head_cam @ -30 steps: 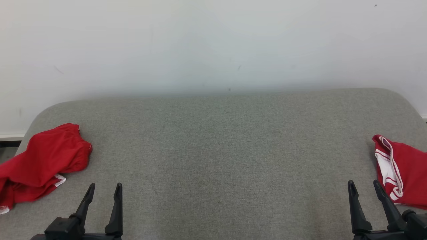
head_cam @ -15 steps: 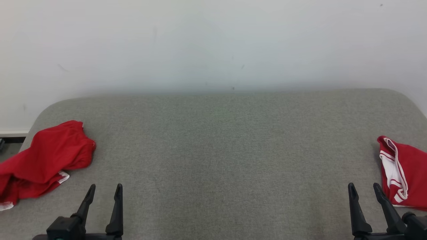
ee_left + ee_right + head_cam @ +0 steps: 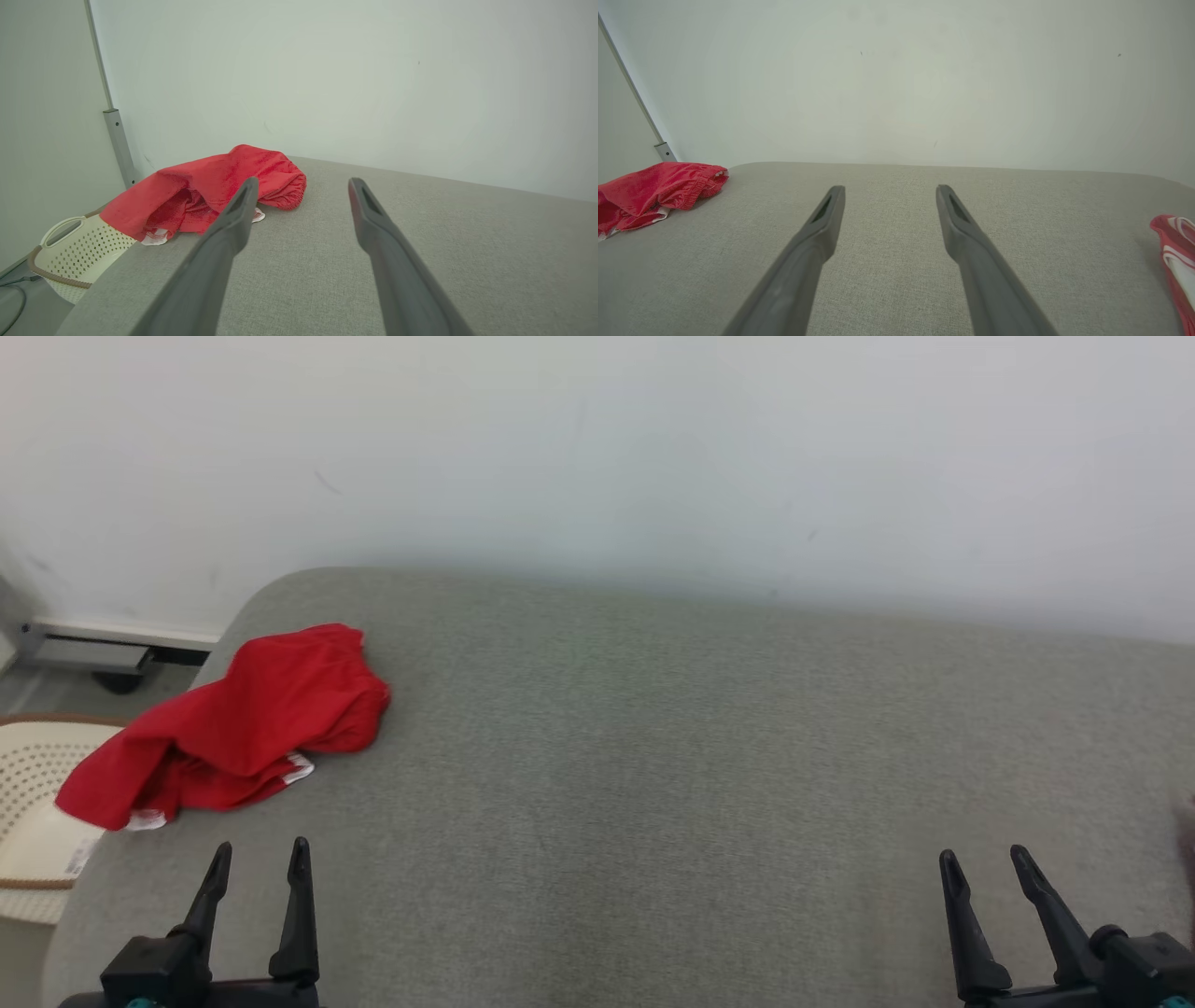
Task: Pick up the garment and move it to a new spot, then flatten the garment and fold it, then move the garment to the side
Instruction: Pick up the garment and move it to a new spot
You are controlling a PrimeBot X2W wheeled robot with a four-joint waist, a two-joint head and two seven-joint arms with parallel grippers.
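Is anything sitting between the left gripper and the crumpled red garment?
Nothing visible. Bare grey surface lies between the open left gripper and the red garment, crumpled near the surface's left edge.

Even, soft daylight; sharp focus; wrist-view edge distortion

We see a white wall (image 3: 597, 429) behind the grey padded table (image 3: 653, 756) and a cream basket (image 3: 33, 775) left of it.
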